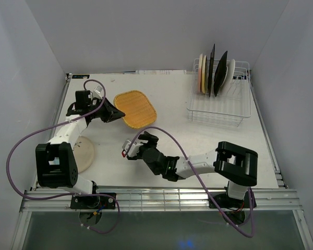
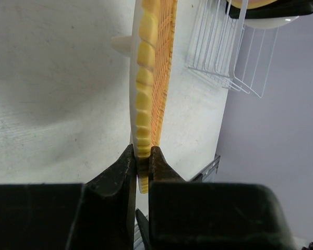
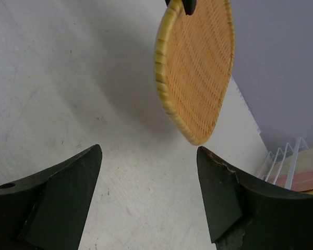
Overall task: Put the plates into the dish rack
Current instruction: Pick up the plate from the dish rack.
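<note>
My left gripper (image 1: 113, 111) is shut on the near-left rim of the square orange ribbed plate (image 1: 136, 108) and holds it lifted over the table's far left. The left wrist view shows the plate (image 2: 152, 67) edge-on, pinched between my fingertips (image 2: 126, 165). My right gripper (image 1: 132, 148) is open and empty, low over the table just in front of the plate; its wrist view shows the plate (image 3: 198, 67) ahead of the open gripper (image 3: 148, 161). The white wire dish rack (image 1: 220, 110) stands at the far right with several plates (image 1: 215, 74) upright in its back slots.
A round cream plate (image 1: 85, 152) lies flat at the near left, partly hidden under my left arm. The rack's front half (image 2: 225, 57) shows bare tines. Grey walls close in the table on the left, back and right.
</note>
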Motion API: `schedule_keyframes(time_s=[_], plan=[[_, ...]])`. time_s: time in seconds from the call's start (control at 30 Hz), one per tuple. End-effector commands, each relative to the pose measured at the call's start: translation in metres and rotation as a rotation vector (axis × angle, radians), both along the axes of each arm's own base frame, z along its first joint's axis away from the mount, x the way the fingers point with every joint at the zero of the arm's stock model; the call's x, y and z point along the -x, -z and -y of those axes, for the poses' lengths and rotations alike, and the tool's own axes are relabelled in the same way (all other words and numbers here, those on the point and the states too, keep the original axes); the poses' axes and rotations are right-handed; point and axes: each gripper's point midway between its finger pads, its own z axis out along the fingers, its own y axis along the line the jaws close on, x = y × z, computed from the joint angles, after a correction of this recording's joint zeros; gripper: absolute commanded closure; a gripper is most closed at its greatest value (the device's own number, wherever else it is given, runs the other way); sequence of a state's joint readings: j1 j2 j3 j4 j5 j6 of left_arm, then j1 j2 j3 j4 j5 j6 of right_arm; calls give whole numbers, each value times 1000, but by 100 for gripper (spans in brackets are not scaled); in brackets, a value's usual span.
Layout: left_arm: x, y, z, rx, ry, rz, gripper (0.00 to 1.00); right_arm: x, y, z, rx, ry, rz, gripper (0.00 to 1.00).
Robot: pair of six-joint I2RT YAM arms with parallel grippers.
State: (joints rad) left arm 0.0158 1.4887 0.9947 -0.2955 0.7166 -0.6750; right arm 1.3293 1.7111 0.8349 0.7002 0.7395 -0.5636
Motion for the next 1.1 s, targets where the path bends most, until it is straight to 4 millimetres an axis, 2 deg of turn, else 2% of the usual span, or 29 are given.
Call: schedule_keyframes(time_s=[0.0, 0.13, 0.2, 0.27, 0.37, 0.6, 0.8, 0.9, 0.93, 1.07], plan=[[12, -51, 13, 62, 105, 107, 100, -5, -27, -13, 10, 36, 124, 21], [16, -52, 15, 74, 136, 87, 100, -7, -21, -18, 52, 34, 151, 23], [19, -45, 15, 71, 147, 48, 100, -7, -21, -19, 67, 37, 169, 23], [22, -38, 26, 48, 193, 26, 100, -10, -21, -21, 84, 43, 190, 24], [28, -28, 30, 53, 233, -22, 100, -12, -17, -23, 109, 51, 207, 25], [39, -19, 42, 39, 296, -52, 100, -17, -15, -25, 138, 84, 248, 29], [46, -17, 50, 30, 336, -52, 100, -19, -17, -22, 141, 101, 266, 48], [46, -18, 51, 34, 340, -53, 100, -19, -19, -21, 136, 105, 270, 64], [47, -17, 51, 37, 342, -56, 100, -19, -20, -20, 136, 108, 272, 75], [47, -14, 54, 53, 356, -73, 100, -19, -21, -19, 135, 114, 279, 92]])
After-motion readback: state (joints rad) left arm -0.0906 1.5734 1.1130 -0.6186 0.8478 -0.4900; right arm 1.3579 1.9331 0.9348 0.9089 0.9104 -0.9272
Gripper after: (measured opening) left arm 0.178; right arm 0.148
